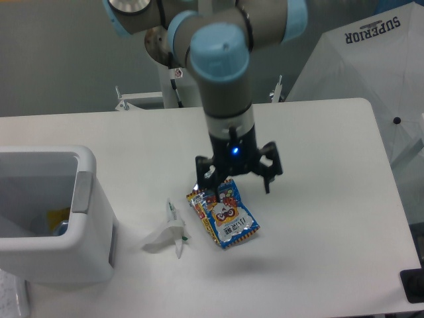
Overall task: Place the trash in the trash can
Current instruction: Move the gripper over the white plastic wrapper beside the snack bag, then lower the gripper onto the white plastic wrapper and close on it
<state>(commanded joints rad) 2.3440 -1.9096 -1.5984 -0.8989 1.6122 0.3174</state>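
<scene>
On the table [318, 218], mid-right, the tool [237, 182] hangs w/ fingers spread wide, right over the snack bag's [223, 213] upper end. Bag's long axis runs diagonal, toward lower right. Paper wrapper [165, 233] lies just left; trash can [83, 192] far left.

The trash can [46, 218] is cut by the left edge of the picture, and its inside shows only in part; something yellow and something blue lie there, too blurred to name. The upper part of the arm [218, 59] goes out at the top edge. The gripper [236, 185] covers the top edge of the snack bag [225, 215], but hangs well above it, not touching it. The print on the bag is too small to read.
</scene>
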